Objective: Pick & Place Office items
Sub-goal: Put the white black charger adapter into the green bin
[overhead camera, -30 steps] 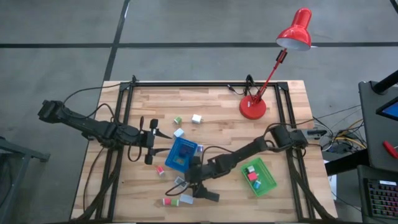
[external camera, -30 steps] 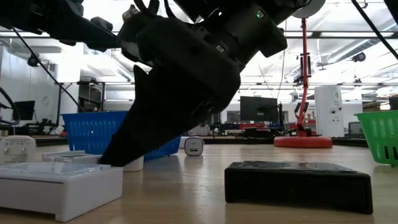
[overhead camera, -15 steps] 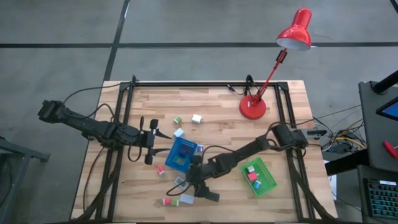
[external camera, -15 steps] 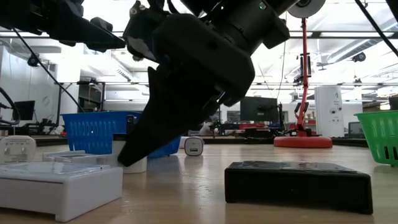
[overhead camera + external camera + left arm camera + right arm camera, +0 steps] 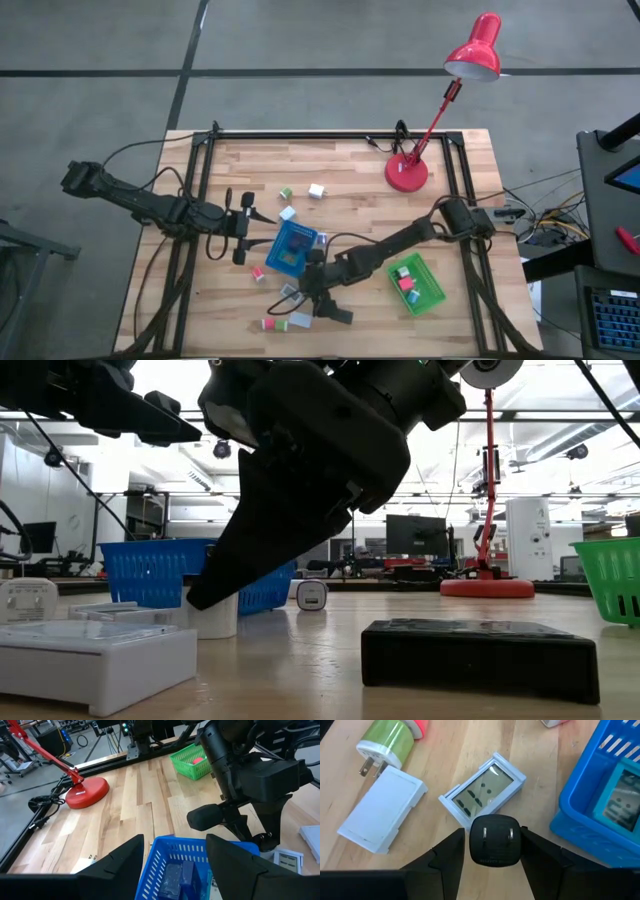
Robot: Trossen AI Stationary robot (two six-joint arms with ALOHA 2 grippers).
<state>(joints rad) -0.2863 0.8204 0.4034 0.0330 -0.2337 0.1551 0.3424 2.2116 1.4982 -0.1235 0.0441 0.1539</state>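
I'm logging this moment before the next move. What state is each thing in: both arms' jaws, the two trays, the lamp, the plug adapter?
Right gripper: jaws closing on the black plug adapter.
Left gripper: jaws open, empty, over the blue tray.
Blue plastic tray: holds items.
Green plastic tray: holds red, white and blue items.
Red desk lamp: upright.
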